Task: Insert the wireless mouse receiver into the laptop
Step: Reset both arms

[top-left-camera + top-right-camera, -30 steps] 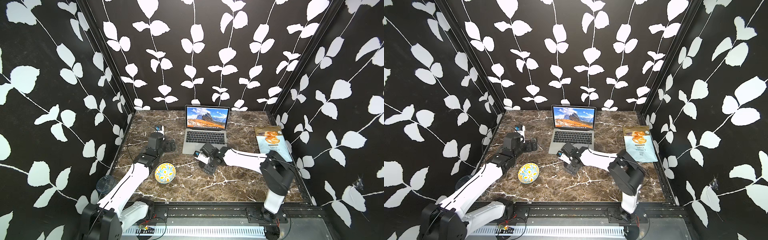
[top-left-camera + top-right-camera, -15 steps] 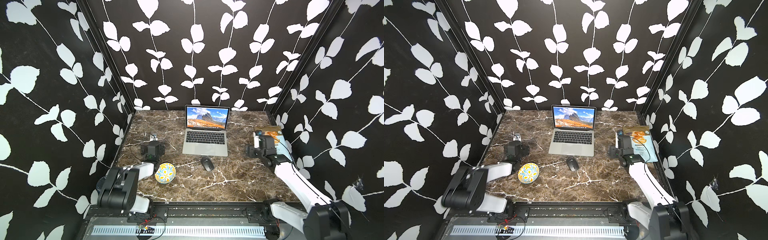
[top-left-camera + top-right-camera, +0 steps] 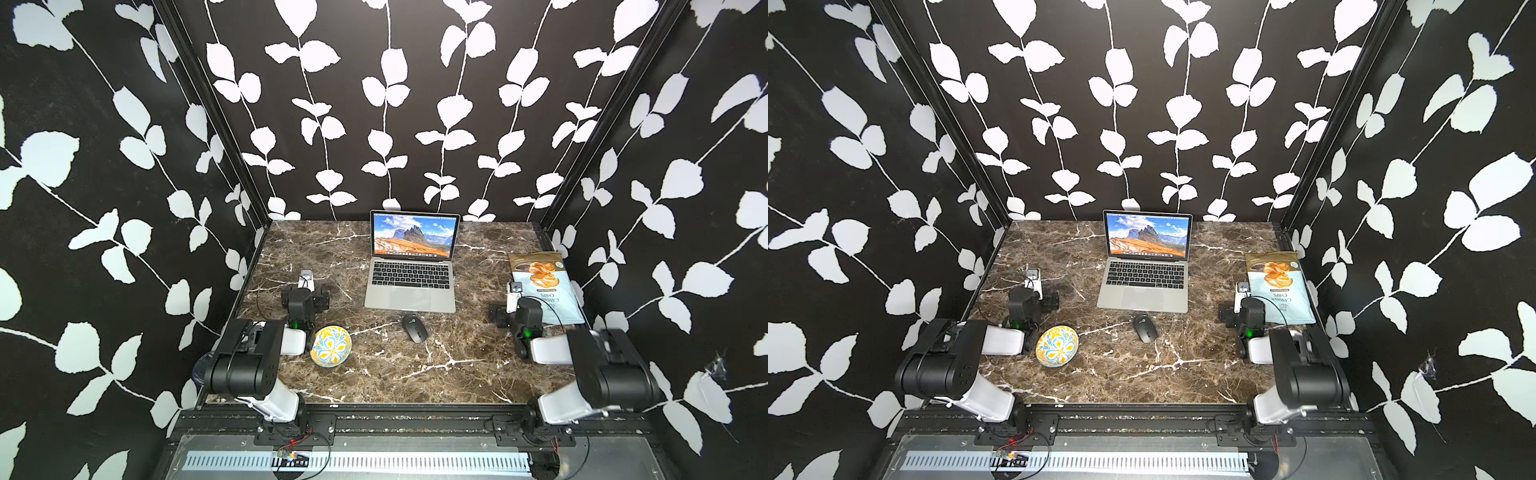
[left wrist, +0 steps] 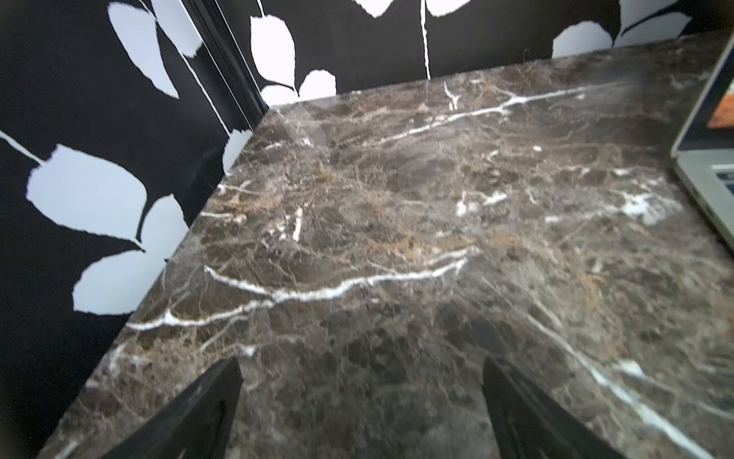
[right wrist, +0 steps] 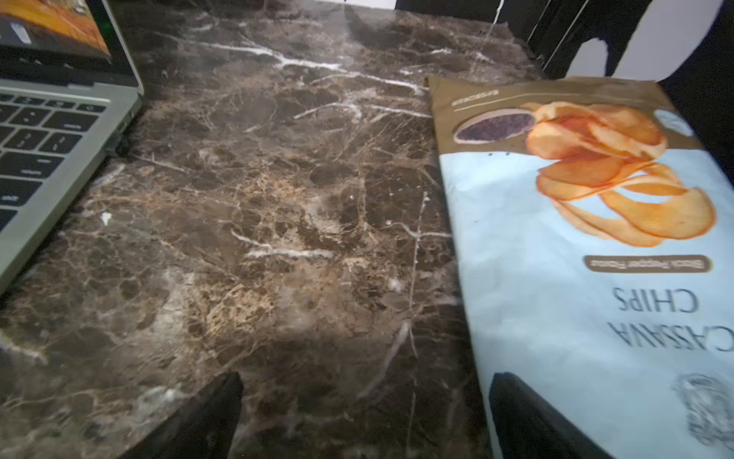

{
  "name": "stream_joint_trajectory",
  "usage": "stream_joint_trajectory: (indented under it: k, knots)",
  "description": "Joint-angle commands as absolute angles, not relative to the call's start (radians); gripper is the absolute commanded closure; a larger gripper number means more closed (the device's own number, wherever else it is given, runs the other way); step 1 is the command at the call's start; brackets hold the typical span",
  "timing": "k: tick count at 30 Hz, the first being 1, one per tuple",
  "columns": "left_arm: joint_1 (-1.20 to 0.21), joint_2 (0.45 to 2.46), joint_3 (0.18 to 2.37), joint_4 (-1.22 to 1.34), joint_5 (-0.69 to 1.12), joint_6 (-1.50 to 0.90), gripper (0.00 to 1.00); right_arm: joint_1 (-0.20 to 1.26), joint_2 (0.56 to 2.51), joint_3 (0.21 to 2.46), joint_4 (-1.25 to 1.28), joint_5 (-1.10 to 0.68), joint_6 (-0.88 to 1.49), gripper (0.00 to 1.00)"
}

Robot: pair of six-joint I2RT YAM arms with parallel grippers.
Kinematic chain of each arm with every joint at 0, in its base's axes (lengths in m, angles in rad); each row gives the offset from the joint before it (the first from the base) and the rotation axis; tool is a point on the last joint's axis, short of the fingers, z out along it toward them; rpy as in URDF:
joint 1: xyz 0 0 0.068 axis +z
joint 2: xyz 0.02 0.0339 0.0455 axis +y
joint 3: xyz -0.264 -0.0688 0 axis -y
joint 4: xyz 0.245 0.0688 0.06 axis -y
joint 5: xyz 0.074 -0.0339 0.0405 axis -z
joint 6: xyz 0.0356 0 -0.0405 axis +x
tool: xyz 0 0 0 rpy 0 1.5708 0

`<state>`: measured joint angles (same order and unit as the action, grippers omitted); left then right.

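Both arms drew back from the laptop, jaws spread; bag reads "CASSAVA CHIPS".

Dark brown marble tabletop with white veins, enclosed on three sides by black wall panels printed with white leaf vines. Round ceramic bowl with yellow-and-blue floral pattern at 8 o'clock from table centre, upright, standing alone. Light-blue and brown plastic bag of cassava chips at 3 o'clock, lying flat, brown end toward 12, print upside down in both top views, close to table's edge. Black metal rail along the 6 o'clock edge; slotted white strip below it.
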<state>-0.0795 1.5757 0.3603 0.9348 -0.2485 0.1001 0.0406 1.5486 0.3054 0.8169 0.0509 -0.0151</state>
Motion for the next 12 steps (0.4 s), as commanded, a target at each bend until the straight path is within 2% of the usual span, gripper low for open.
stream_joint_trajectory:
  k: [1,12]
  knots:
    - [-0.08,1.565,0.37,0.982,-0.24,0.095,0.01,0.045,1.537,0.364,0.949,0.031,-0.043,0.0]
    - [-0.077,1.577,0.384,0.98,-0.177,0.118,0.01,0.041,1.55,0.381,0.929,0.092,-0.012,0.01]
